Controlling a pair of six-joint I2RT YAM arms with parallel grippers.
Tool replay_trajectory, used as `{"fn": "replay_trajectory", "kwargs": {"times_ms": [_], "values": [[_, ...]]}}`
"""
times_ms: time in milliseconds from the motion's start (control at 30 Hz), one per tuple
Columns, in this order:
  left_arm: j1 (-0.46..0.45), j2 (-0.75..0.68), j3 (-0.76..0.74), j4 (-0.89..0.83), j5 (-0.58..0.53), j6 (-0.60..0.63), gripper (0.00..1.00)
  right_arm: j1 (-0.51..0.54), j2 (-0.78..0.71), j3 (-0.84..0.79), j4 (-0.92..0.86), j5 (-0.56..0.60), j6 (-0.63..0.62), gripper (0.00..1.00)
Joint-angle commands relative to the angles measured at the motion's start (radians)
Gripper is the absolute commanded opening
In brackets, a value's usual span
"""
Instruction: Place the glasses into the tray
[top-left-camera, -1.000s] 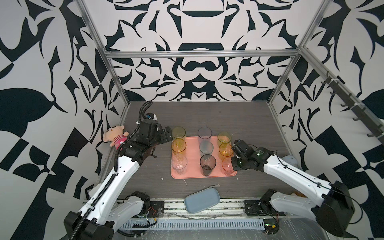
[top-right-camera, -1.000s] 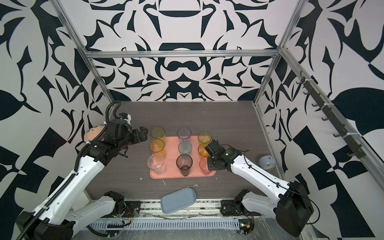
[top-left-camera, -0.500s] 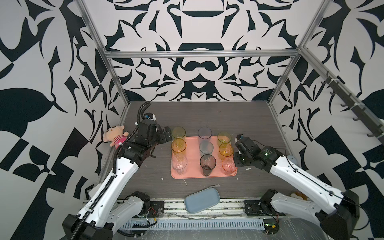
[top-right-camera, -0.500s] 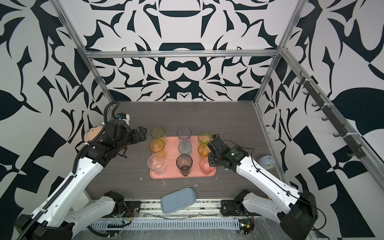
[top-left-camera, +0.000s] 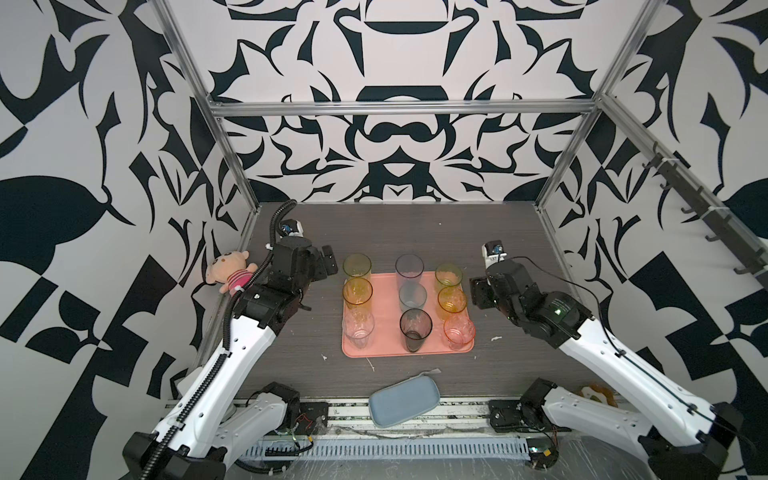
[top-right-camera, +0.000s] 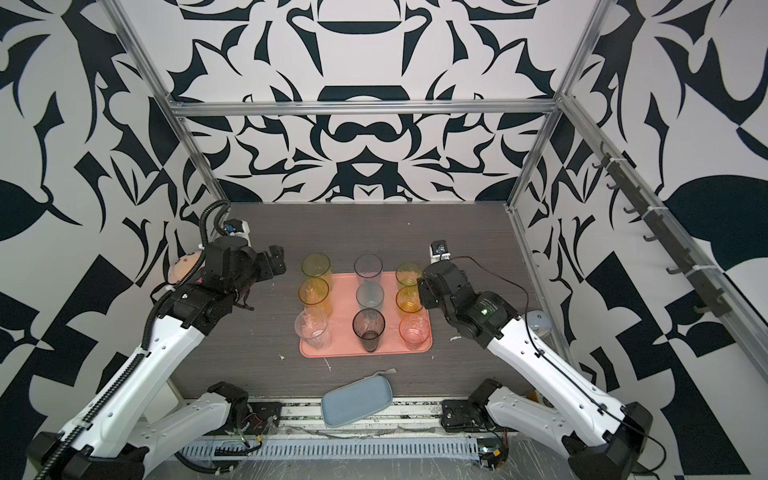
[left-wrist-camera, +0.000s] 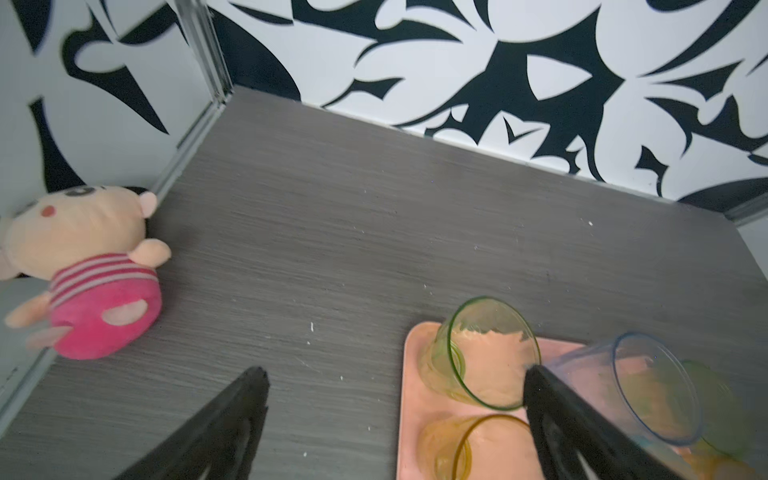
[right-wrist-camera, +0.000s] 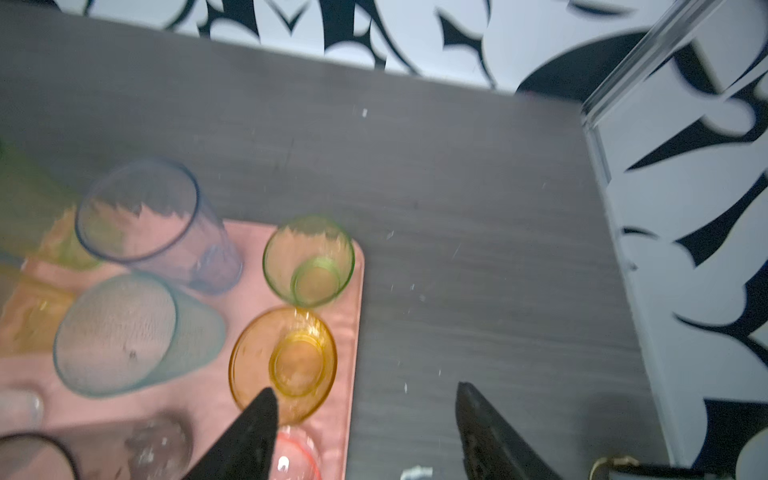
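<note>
In both top views I have the large flat salmon-pink rectangular tray (top-left-camera: 384, 305) (top-right-camera: 343, 307) lying in the middle of the dark grey wood-grain table (top-left-camera: 415, 224), with all nine see-through tinted glasses (top-left-camera: 415, 328) upright on it in three rows of three. A tall yellow-green glass (top-left-camera: 357, 266), a tall amber glass (top-left-camera: 357, 292) and a clear glass (top-left-camera: 358, 330) run along the tray's left edge. A short green glass (top-left-camera: 448, 275), a short amber glass (top-left-camera: 451, 300) and a short pink glass (top-left-camera: 459, 333) run along its right edge. My left hand (top-left-camera: 327, 266) hangs just off the tray's far left corner with its jaws wide apart, holding nothing. My right hand (top-left-camera: 477, 293) sits just beside the tray's right edge, but from up here I cannot make out its jaws. A blue-grey oblong dish (top-left-camera: 405, 401) lies well apart on the tray's near side, and a pink-striped plush toy (top-left-camera: 230, 276) rests against the wall to the tray's left. In the left wrist view the black fingers (left-wrist-camera: 245, 407) spread wide, and between them I see only table and the tray's corner, where the yellow-green glass stands. The right wrist view is blurred, yet it shows the right hand's jaws apart and empty. One finger (right-wrist-camera: 253, 432) is over the tray's edge by the short amber and pink glasses, and the other is above bare table off the rim.
</note>
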Motion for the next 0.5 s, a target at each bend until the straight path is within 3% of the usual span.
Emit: {"fn": "replay_trajectory", "kwargs": {"times_ms": [0,100,233,300,467], "values": [[0.001,-0.016,-0.031,0.165,-0.146,0.060,1.00,-0.037,-0.035,-0.069,0.304,0.161,-0.134,0.82],[0.003,-0.023,-0.084,0.283,-0.211,0.111,1.00,-0.134,-0.033,-0.151,0.481,0.136,-0.165,0.87],[0.004,-0.017,-0.150,0.421,-0.284,0.199,1.00,-0.339,0.031,-0.186,0.534,0.026,-0.075,0.99],[0.009,-0.005,-0.189,0.504,-0.318,0.264,0.99,-0.407,0.072,-0.204,0.574,-0.004,-0.072,0.99],[0.053,0.034,-0.251,0.623,-0.377,0.333,0.99,-0.468,0.149,-0.303,0.787,0.034,-0.130,1.00]]}}
